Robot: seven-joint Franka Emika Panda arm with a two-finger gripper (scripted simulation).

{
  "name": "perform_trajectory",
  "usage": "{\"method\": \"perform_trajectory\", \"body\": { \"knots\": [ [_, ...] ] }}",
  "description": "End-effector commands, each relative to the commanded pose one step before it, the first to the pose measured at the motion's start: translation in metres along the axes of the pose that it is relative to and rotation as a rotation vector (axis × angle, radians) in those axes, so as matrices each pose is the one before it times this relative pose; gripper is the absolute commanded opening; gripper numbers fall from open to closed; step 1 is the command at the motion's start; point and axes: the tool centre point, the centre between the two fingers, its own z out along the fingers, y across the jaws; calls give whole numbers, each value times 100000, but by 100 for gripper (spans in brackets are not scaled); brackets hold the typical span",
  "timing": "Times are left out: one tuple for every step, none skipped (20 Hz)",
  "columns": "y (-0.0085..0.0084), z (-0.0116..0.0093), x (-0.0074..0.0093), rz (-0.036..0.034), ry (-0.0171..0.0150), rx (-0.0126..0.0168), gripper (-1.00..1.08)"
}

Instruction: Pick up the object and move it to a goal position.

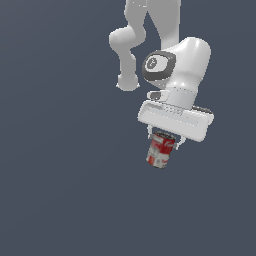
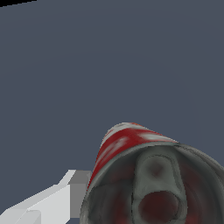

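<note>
In the exterior view, the white Franka arm (image 1: 150,30) reaches down from the upper edge of the picture, its rounded wrist housing (image 1: 185,62) carrying a dark round cap on the side facing the exterior view's left. Below that housing sits the broad white end effector (image 1: 163,139), tilted so that its end toward the exterior view's right hangs a little lower. Its two short fingers (image 1: 151,132) close against the top of a small cylindrical can with a red-and-white label and metallic rim (image 1: 160,152), so the end effector is clenched on the can. The can hangs directly under the end effector's body, narrower than that body and leaning with it. Behind everything lies a plain dark blue-grey desk (image 1: 60,175); whether the can touches it cannot be told.

In the wrist view, the can (image 2: 127,146) fills the near part of the picture, seen end-on: its grey metallic lid with a pull tab faces the camera, and the red-and-white side recedes away. One white finger (image 2: 48,201) presses against the can's side by the rim. The desk (image 2: 87,65) stretches beyond the can.
</note>
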Motion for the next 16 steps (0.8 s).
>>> {"method": "perform_trajectory", "body": {
  "knots": [
    [-1343, -1216, 1320, -600, 5734, 1415, -100],
    [-499, -410, 445, -317, 2149, 416, -100],
    [-500, -411, 447, -318, 2155, 415, -100],
    [-501, -411, 448, -319, 2163, 414, -100],
    [-504, -413, 450, -321, 2174, 413, -100],
    [-506, -414, 452, -322, 2184, 412, -100],
    [-492, -403, 440, -314, 2125, 398, -100],
    [-469, -383, 420, -300, 2029, 377, -100],
    [-447, -364, 399, -287, 1933, 355, -100],
    [-425, -346, 379, -275, 1839, 333, -100],
    [-403, -327, 359, -261, 1744, 314, -100],
    [-381, -309, 340, -246, 1647, 296, -100],
    [-358, -290, 319, -231, 1548, 277, -100],
    [-336, -271, 298, -220, 1452, 254, -100],
    [-313, -251, 275, -210, 1349, 229, -100],
    [-290, -233, 253, -199, 1250, 206, -100]
  ]
}}
